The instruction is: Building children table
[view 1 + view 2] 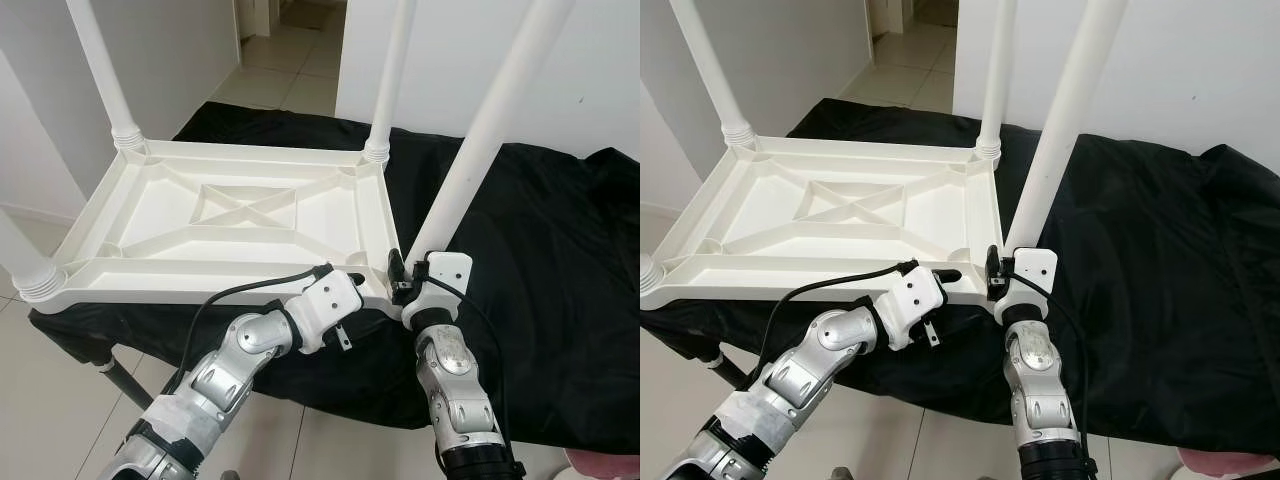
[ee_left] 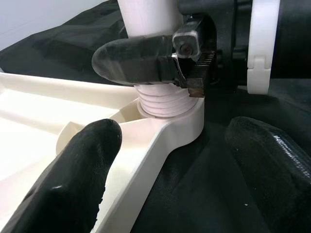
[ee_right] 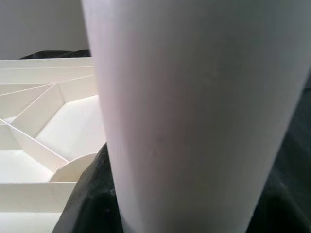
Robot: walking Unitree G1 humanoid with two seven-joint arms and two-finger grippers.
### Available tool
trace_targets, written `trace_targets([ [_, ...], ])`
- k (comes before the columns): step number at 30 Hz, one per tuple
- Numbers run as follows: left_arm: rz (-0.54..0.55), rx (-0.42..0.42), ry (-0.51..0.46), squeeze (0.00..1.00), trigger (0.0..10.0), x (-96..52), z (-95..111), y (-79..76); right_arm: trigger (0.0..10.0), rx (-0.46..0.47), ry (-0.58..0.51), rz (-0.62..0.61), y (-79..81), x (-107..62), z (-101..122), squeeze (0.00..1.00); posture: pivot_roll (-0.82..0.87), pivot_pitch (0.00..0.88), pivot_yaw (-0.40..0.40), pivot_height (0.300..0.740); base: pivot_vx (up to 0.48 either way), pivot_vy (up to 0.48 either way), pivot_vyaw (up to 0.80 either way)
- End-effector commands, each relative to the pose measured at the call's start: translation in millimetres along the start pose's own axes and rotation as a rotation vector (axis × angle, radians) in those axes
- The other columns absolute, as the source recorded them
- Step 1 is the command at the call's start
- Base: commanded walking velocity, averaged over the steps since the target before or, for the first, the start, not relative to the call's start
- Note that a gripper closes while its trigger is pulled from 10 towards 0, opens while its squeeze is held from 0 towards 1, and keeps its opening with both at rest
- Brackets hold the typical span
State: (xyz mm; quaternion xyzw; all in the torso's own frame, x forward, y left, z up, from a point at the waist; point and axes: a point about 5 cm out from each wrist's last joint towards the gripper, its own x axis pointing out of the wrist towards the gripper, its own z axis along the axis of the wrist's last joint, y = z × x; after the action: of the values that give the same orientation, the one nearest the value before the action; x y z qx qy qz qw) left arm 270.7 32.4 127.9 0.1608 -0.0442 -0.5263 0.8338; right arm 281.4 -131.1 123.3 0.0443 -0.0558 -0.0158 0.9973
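A white plastic tabletop (image 1: 180,286) lies upside down on a black cloth. Three white legs stand in its corners: far left (image 1: 100,70), far right (image 1: 390,70), near left (image 1: 20,258). At the near right corner a fourth leg (image 1: 480,130) leans up and to the right. My right gripper (image 1: 405,275) is shut on its lower end, just above the threaded base (image 2: 167,104), which sits in the corner socket. My left gripper (image 1: 345,275) is open at that same corner; one finger (image 2: 73,170) lies inside the rim, the other over the cloth.
The black cloth (image 1: 540,260) covers the low support and spreads far to the right. Tiled floor (image 1: 40,380) lies to the left and in front, with a metal frame leg (image 1: 125,380) under the cloth. A doorway (image 1: 290,50) opens behind, between white walls.
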Motion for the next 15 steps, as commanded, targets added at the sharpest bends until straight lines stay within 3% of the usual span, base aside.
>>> trace_targets([
  [1, -0.047, 0.003, 0.013, 0.0, 10.0, -1.1, -2, 0.2, 10.0, 0.091, 0.061, -0.055, 3.6, -4.8, -10, 1.0, -0.06, 0.0, -0.016, 0.74, 0.0, 0.0, 0.0],
  [6, -0.037, 0.012, 0.017, 0.0, 10.0, -1.5, -3, 3.0, 10.0, 0.105, 0.045, -0.058, 0.8, -2.0, -7, 1.0, -0.06, 0.0, -0.021, 0.74, 0.0, 0.0, 0.0],
  [12, -0.059, -0.029, 0.029, 0.0, 10.0, -3.5, -4, 2.7, 10.0, 0.06, 0.01, 0.028, -7.0, -2.2, -9, 1.0, -0.05, 0.0, -0.032, 0.74, 0.0, 0.0, 0.0],
  [13, -0.063, -0.026, 0.03, 0.0, 10.0, -4.0, -5, 2.1, 10.0, 0.052, 0.008, 0.057, -9.1, -3.3, -9, 0.11, -0.05, 0.0, -0.032, 0.74, 0.0, 0.0, 0.0],
  [14, -0.068, -0.027, 0.03, 0.0, 10.0, -4.6, -5, 1.2, 10.0, 0.053, 0.001, 0.087, -10.5, -4.6, -9, 0.0, -0.05, 0.0, -0.032, 0.74, 0.0, 0.0, 0.0],
  [15, -0.081, -0.058, 0.032, 0.0, 10.0, -5.3, -6, -1.0, 10.0, 0.046, -0.01, 0.126, -12.8, -6.4, -8, 0.0, -0.06, 0.0, -0.031, 0.74, 0.0, 0.0, 0.0],
])
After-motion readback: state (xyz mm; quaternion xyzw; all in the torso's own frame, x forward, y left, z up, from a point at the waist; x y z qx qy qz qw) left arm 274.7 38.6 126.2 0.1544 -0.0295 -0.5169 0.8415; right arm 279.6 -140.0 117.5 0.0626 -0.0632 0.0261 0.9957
